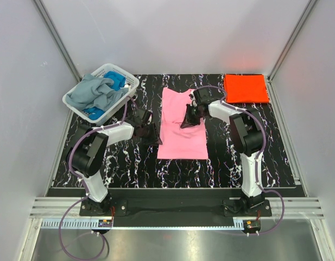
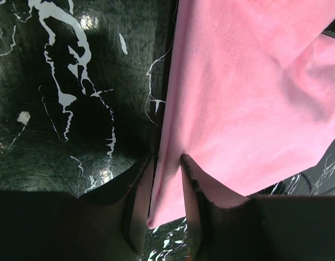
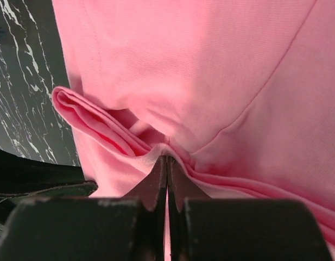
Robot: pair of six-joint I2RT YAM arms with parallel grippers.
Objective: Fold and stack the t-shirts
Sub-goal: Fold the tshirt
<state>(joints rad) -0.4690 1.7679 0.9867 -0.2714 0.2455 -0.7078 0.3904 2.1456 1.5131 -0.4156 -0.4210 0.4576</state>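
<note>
Pink t-shirt (image 1: 181, 142): plain soft cloth, partly folded into a narrow oblong, flat at the middle of the black marbled table (image 1: 232, 157). Its long axis runs near to far, with a straight end toward the arms. Right gripper (image 3: 167, 160): closed tight, pinching a raised fold. Left gripper (image 2: 167, 163): part-open, astride the shirt's left edge.
</note>
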